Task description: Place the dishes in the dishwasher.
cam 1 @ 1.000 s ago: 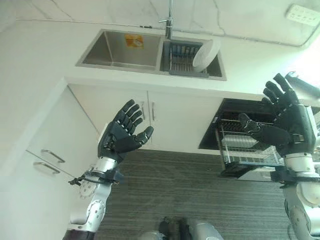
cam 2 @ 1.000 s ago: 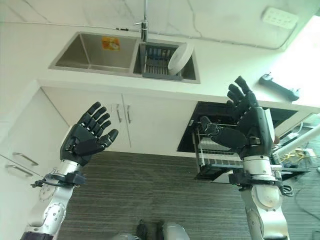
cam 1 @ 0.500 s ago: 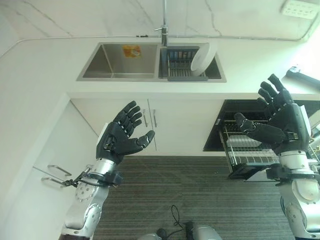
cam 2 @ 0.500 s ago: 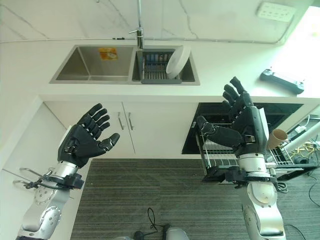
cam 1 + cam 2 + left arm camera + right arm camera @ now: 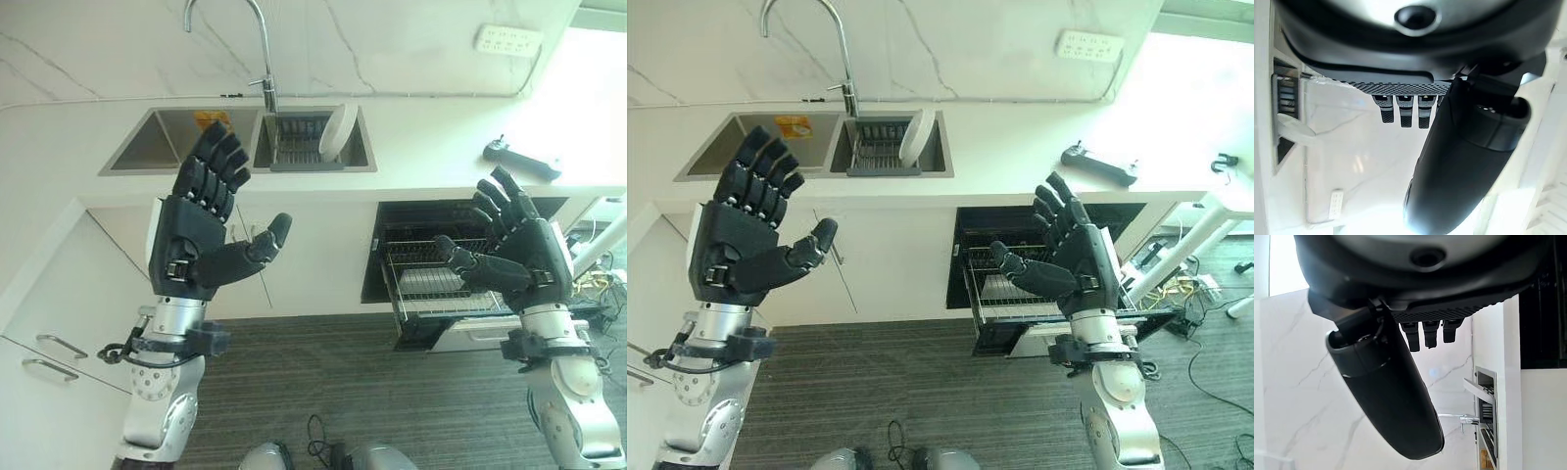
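White marble-veined wall point(image 5: 392, 39) rises behind the pale countertop point(image 5: 431, 147) and steel double sink point(image 5: 157, 142), where a white round plate point(image 5: 337, 132) leans in a dark rack point(image 5: 294, 147). Below, the dishwasher's wire rack point(image 5: 431, 284) stands pulled out. My left hand point(image 5: 196, 240) and right hand point(image 5: 524, 259) hover spread wide, empty.

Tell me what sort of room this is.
A kitchen, most likely: a double sink with a tall faucet, a white plate standing in its drying rack, and an open dishwasher under the counter.
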You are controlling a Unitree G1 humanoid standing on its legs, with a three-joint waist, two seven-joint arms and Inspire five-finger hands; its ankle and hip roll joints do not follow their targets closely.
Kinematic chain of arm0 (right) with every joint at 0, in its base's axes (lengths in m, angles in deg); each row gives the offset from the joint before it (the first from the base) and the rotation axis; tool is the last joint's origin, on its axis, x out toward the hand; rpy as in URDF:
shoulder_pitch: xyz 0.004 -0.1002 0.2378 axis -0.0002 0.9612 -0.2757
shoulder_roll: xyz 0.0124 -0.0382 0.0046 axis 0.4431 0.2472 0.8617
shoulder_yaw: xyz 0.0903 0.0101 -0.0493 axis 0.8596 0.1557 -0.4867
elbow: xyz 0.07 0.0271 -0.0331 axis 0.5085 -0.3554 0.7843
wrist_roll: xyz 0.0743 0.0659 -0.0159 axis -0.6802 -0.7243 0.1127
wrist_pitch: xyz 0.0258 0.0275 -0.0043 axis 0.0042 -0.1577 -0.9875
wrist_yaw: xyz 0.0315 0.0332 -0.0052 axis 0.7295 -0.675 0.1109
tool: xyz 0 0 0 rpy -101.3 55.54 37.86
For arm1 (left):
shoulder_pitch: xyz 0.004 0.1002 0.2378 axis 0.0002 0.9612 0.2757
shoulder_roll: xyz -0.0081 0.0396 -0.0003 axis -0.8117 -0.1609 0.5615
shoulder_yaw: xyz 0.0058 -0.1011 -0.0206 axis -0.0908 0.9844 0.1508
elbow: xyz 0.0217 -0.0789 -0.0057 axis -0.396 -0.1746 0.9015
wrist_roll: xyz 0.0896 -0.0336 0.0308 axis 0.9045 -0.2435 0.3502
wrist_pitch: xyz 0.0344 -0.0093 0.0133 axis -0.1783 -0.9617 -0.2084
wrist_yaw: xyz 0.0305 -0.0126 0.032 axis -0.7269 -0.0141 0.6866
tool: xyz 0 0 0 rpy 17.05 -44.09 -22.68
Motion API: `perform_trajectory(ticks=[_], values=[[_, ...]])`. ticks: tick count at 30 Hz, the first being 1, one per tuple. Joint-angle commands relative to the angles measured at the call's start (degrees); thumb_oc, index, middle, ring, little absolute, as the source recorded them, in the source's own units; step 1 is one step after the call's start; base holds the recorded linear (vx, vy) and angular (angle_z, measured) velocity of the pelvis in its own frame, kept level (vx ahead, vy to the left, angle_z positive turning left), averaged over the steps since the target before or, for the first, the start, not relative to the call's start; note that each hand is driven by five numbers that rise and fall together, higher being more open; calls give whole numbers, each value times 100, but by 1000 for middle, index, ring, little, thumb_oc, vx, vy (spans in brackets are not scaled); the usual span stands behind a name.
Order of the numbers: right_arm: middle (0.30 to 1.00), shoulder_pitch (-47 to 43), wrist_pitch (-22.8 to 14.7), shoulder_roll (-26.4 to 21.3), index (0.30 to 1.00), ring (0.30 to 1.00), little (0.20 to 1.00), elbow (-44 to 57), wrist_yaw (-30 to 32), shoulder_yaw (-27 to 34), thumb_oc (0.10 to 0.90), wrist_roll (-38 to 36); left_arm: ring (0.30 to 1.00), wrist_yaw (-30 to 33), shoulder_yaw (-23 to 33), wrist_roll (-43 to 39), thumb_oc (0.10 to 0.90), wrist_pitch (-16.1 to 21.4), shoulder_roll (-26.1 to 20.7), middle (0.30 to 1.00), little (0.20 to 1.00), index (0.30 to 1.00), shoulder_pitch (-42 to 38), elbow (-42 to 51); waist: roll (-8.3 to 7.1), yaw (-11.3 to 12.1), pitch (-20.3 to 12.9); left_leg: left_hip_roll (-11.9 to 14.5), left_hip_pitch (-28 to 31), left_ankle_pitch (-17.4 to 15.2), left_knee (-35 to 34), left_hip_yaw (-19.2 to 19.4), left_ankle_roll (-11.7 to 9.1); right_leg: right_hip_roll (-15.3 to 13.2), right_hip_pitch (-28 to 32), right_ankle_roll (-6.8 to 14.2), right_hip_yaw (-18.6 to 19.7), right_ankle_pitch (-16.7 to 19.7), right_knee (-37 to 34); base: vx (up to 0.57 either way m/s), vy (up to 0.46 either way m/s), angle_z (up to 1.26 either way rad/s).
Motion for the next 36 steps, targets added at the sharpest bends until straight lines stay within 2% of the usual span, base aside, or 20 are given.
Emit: perform_trajectory(ticks=[1,4,8,12,16,17,19,21,23,24,25,26,28,30,32,33,36], values=[[900,-200,-503,-341,900,900,900,458,-149,339,800,5,900,196,332,95,800,677,-73,900,900,900,-266,263,167,9,-326,68,-328,641,759,-217,-131,223,825,-380,611,92,-349,209,170,-18],[900,-114,-367,-470,900,900,900,533,-353,495,800,-82,900,181,415,243,800,712,-73,900,900,900,-181,313,153,23,-444,106,-350,225,759,97,-52,94,1031,-297,544,-69,-349,292,255,-40],[900,-27,-302,-504,900,900,900,569,-380,527,800,-34,900,202,461,214,800,649,-247,900,900,900,-322,291,122,32,-567,-47,-230,-15,759,276,164,-71,1269,-177,522,-134,-349,256,230,-13],[900,-133,-378,-315,900,900,900,598,-287,406,800,98,900,98,413,439,800,593,-318,900,900,900,-644,339,20,70,-631,-361,-3,-261,759,94,373,-322,1226,22,295,333,-349,265,203,-2],[900,-177,-474,-178,900,900,900,608,-141,387,800,306,900,-144,345,550,800,497,-261,900,900,900,-709,433,-33,109,-672,-490,61,-353,759,70,484,-336,1299,98,208,564,-349,203,127,20],[900,-189,-490,-141,900,900,900,625,-134,381,800,318,900,-186,297,594,800,430,-263,900,900,900,-727,460,-39,101,-671,-517,78,-376,759,63,517,-312,1324,135,215,695,-349,179,123,16],[900,-160,-523,-113,900,900,900,681,-169,419,800,298,900,-278,214,576,800,232,-305,900,900,900,-748,494,-18,43,-674,-534,173,-452,759,41,594,-218,1399,241,221,1202,-347,196,148,9],[900,-108,-410,-72,900,900,900,695,-363,406,800,211,900,-370,141,529,800,82,-311,900,900,900,-759,452,13,3,-625,-583,374,-564,759,58,659,-234,1071,333,78,1660,605,189,177,2],[900,-55,-392,-66,900,900,900,702,-469,374,800,132,900,-428,136,503,800,17,-300,900,900,900,-711,449,78,12,-553,-580,509,-631,759,21,696,-287,752,349,-91,1814,1537,171,152,-10],[900,-108,-317,-76,900,900,900,668,-582,308,800,34,900,-428,141,561,800,-20,-271,900,900,900,-688,438,108,14,-475,-587,614,-651,759,-55,694,-360,388,300,-100,1806,1892,251,53,-34],[900,-256,-306,-160,900,900,900,530,-506,232,800,-31,900,-383,171,405,800,-157,-336,900,900,900,-734,438,104,44,-388,-610,694,-638,759,-150,644,-468,144,204,-187,1530,1351,246,-24,-36],[900,-284,-329,-177,900,900,900,513,-486,233,800,-60,900,-371,165,345,800,-193,-353,900,900,900,-750,445,96,47,-368,-621,717,-642,759,-173,631,-500,132,179,-223,1462,1016,236,-109,-38],[900,-311,-706,-143,900,900,900,478,-492,290,800,-37,900,-389,99,351,800,-127,-320,900,900,900,-800,376,105,-16,-223,-593,872,-744,759,-264,587,-669,150,136,-352,1527,-207,165,-170,-15],[900,-346,-935,-103,900,900,900,484,-515,325,800,-70,900,-350,16,557,800,-25,-260,900,900,900,-861,394,39,-138,-55,-668,976,-892,759,-302,574,-896,-360,181,-126,1553,-349,95,-217,-10],[900,-443,-919,-81,900,900,900,496,-508,392,800,-9,900,-340,-58,715,800,-22,-265,900,900,900,-987,417,-9,-235,23,-746,1072,-1071,759,-387,588,-1069,-829,278,208,1819,-349,198,-280,-23],[900,-455,-836,-72,900,900,900,532,-479,439,800,-35,900,-390,-53,625,800,-71,-293,900,900,900,-1017,459,-8,-256,41,-732,1162,-1173,759,-446,589,-1106,-899,299,328,1841,-349,282,-311,16],[900,-455,-670,-73,900,900,900,500,-388,476,800,-355,900,-471,-27,344,800,-185,-309,900,900,900,-987,518,-63,-237,-45,-668,1247,-1202,759,-455,531,-1110,-765,330,308,1487,-349,256,-335,72]])
